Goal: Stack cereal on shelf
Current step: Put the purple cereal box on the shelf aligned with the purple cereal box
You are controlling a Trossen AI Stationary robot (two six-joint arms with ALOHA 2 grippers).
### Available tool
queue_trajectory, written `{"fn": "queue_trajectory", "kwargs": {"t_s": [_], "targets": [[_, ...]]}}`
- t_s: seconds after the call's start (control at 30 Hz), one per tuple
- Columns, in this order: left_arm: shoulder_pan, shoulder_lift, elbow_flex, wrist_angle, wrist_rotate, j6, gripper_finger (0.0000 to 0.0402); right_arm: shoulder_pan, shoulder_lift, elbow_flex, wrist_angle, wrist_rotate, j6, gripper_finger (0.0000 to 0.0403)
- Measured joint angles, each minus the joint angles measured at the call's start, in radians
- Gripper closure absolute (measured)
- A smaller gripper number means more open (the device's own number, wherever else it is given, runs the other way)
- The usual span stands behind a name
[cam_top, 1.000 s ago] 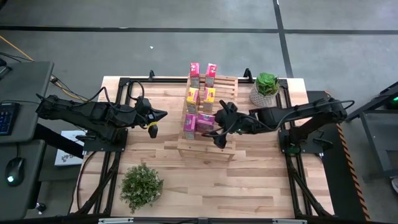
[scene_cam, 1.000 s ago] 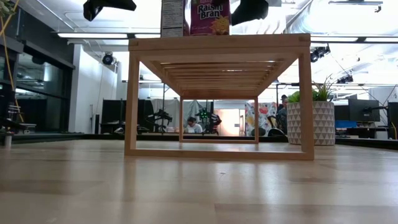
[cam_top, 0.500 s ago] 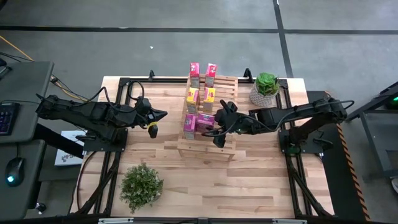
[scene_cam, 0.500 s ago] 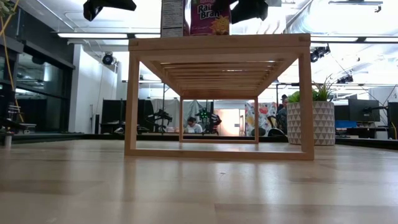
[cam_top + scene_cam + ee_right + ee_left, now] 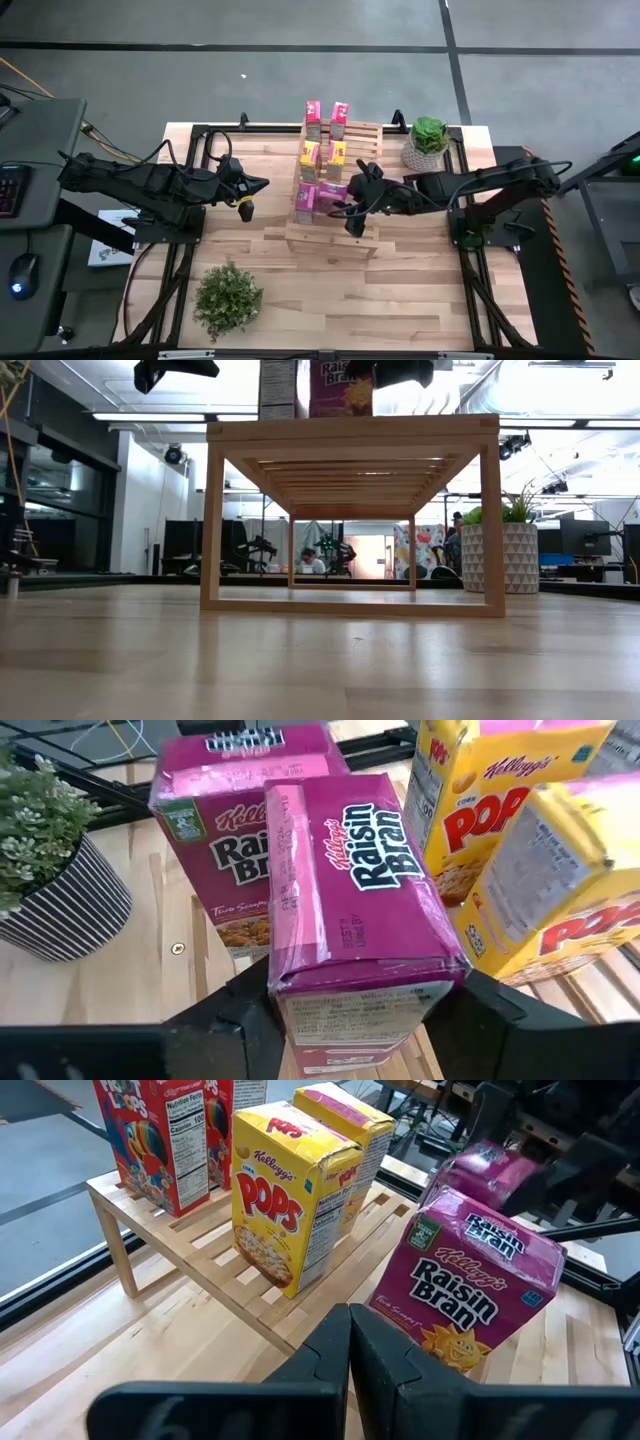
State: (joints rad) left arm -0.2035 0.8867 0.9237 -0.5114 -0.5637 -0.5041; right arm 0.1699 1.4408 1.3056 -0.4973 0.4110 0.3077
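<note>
The shelf stands mid-table, with a flat slatted top. Two red cereal boxes stand on its far end and two yellow ones in the middle. On the near end, one magenta box stands upright. My right gripper reaches in from the table's right, shut on a second magenta box beside the first. My left gripper is shut on nothing and hangs left of the shelf. My right gripper has the magenta box between its two fingers, one on the near side and one on the far side. They meet it at the small-print end turned toward the wrist. The fingers slant down from the table's right. In the low view the box's bottom rests on the shelf's top.
A potted plant stands at the far right beside the shelf, and a bushy one at the near left. Bare planks lie between the shelf and the near edge. People and desks show in the room behind.
My right gripper's fingers have closed in on the magenta box on the near end. In the low view the dark gripper has slid left over the box's upper right corner, and the box now looks shaded. The left arm has kept still.
</note>
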Motion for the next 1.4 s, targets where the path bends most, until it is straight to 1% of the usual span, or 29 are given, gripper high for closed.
{"fn": "queue_trajectory", "kwargs": {"t_s": [0.17, 0.27, 0.4, 0.53, 0.63, 0.77, 0.87, 1.03, 1.27, 1.4], "targets": [[0.0, 0.0, 0.0, 0.0, 0.0, 0.0, 0.0401, 0.001, -0.05, 0.0, -0.025, 0.0, 0.015, 0.0214], [0.0, 0.0, 0.0, 0.0, 0.0, 0.0, 0.0401, 0.017, -0.089, 0.006, -0.07, 0.004, 0.103, 0.0214], [0.0, 0.0, 0.0, 0.001, 0.0, 0.001, 0.0401, 0.086, -0.091, 0.094, -0.243, 0.038, 0.25, 0.0214], [0.0, 0.0, 0.0, 0.0, -0.001, 0.004, 0.0401, 0.178, -0.046, 0.191, -0.362, 0.161, 0.355, 0.0214], [0.0, 0.0, 0.0, -0.001, 0.0, 0.003, 0.0401, 0.222, 0.008, 0.255, -0.414, 0.246, 0.408, 0.0215], [0.0, 0.0, 0.0, 0.0, 0.0, 0.003, 0.0401, 0.235, 0.105, 0.314, -0.497, 0.349, 0.493, 0.0215], [0.0, 0.0, 0.0, 0.0, 0.001, 0.003, 0.0401, 0.222, 0.161, 0.344, -0.52, 0.412, 0.573, 0.0215], [0.0, 0.0, 0.0, 0.0, 0.001, 0.003, 0.0401, 0.192, 0.228, 0.371, -0.522, 0.426, 0.679, 0.0215], [0.0, 0.0, 0.0, 0.0, 0.002, 0.003, 0.0401, 0.176, 0.264, 0.373, -0.524, 0.45, 0.79, 0.0215], [0.0, 0.0, 0.0, 0.0, 0.003, 0.009, 0.0401, 0.176, 0.281, 0.374, -0.531, 0.45, 0.793, 0.0215]]}}
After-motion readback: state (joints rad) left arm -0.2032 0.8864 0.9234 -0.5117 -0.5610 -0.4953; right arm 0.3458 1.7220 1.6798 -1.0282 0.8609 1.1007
